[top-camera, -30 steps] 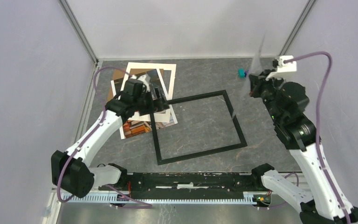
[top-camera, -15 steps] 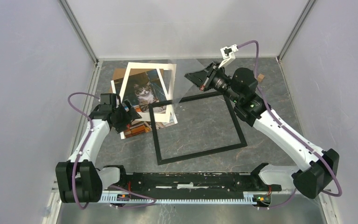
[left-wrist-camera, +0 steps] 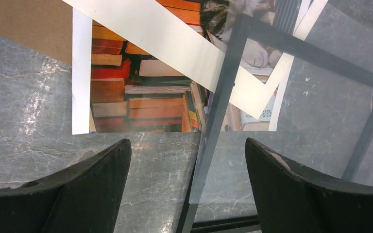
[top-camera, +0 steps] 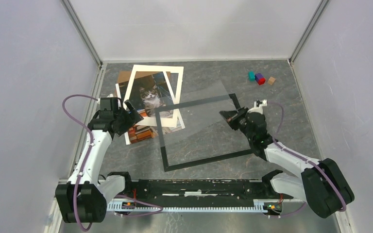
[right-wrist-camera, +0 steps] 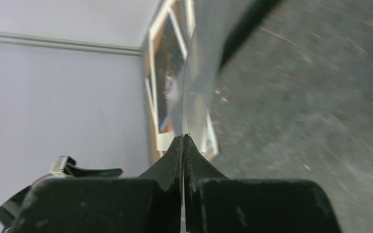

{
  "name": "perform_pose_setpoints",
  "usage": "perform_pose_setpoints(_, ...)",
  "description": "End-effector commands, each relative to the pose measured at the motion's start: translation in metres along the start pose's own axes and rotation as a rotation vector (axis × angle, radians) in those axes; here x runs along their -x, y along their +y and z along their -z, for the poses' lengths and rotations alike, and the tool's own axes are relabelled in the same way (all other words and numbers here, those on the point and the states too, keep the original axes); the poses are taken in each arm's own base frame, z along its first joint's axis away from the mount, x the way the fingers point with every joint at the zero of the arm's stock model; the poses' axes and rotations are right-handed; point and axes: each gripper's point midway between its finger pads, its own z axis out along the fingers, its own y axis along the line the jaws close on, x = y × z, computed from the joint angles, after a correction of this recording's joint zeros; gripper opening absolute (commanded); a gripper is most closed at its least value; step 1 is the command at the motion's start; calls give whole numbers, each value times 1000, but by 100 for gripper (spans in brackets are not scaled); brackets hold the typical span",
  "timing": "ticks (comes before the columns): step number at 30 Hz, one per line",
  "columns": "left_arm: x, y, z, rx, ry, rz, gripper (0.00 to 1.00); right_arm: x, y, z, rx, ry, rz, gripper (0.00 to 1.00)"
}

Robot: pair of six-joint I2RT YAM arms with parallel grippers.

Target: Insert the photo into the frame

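The photo (top-camera: pixel 150 95), a tabby cat among books, lies at the back left under a tilted white mat (top-camera: pixel 176 74). To its right the black frame (top-camera: pixel 209 160) lies flat. My right gripper (top-camera: pixel 229 117) is shut on the right edge of a clear sheet (top-camera: pixel 199 109), which hangs slanted over the frame. In the right wrist view the shut gripper (right-wrist-camera: pixel 182 138) pinches that sheet (right-wrist-camera: pixel 199 63) edge-on. My left gripper (top-camera: pixel 128 117) is open at the photo's lower left. Between its open gripper (left-wrist-camera: pixel 187 143) tips is bare table and the frame's left bar (left-wrist-camera: pixel 320 54), just below the photo's books (left-wrist-camera: pixel 136 97).
A brown backing board (top-camera: pixel 123 76) sticks out from under the photo at the back left. Small coloured blocks (top-camera: pixel 259 78) sit at the back right. Grey walls enclose the table on three sides, and the arms' base rail (top-camera: pixel 194 187) runs along the near edge.
The right arm swung from the back right down to the frame's right side, bringing the clear sheet low over the frame. The left gripper drew back off the photo to its lower left.
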Motion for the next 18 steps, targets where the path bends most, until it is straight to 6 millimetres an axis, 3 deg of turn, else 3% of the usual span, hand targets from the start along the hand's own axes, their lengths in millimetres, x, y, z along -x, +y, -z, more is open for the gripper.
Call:
perform_pose_setpoints(1,0,-3,-7,-21,0,-35,93,-2,-35,11,-23,-63,-91,0)
perform_pose_setpoints(5,-30,-22,-25,-119,103,-47,93,2,-68,25,-70,-131,-55,0)
perform_pose_setpoints(12,-75,-53,-50,-233,277,-40,90,-1,-82,26,-66,-138,18,3)
perform_pose_setpoints(18,-95,-57,-59,-241,334,-46,82,-3,-90,22,-76,-139,29,15)
